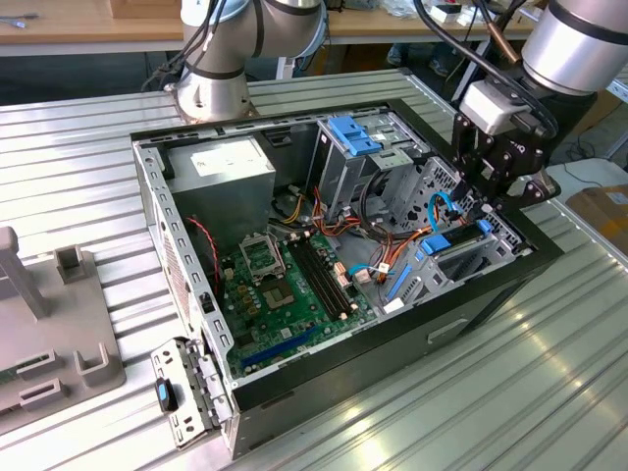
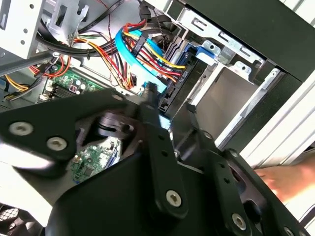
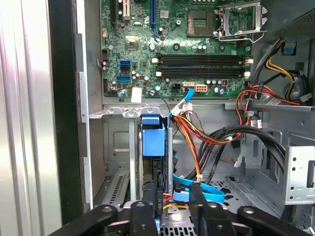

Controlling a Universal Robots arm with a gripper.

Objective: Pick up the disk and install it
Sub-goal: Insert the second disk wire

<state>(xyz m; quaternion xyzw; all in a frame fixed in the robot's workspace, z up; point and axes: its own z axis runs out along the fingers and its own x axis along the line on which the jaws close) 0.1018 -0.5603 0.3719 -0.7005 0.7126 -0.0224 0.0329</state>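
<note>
The disk (image 1: pixel 459 253), dark with bright blue side rails, sits in the drive bay at the exterior view's right end of the open computer case (image 1: pixel 157 196). In the first wrist view the disk (image 3: pixel 152 140) stands edge-on in the bay, its blue rail facing the camera. My gripper (image 1: pixel 494 194) hovers just above and beyond it. Its two black fingers (image 3: pixel 149 199) are spread apart, and between them I see only cables. In the second wrist view my gripper (image 2: pixel 170 105) points down at the bay among blue and coloured cables.
A tall grey cage with a blue latch (image 1: pixel 353 132) and a grey labelled box (image 1: pixel 221 162) stand at the case's back. The green motherboard (image 1: pixel 289 285) covers the floor. Cable bundles (image 3: pixel 211 137) run beside the bay. A hand (image 2: pixel 290 182) rests outside the case.
</note>
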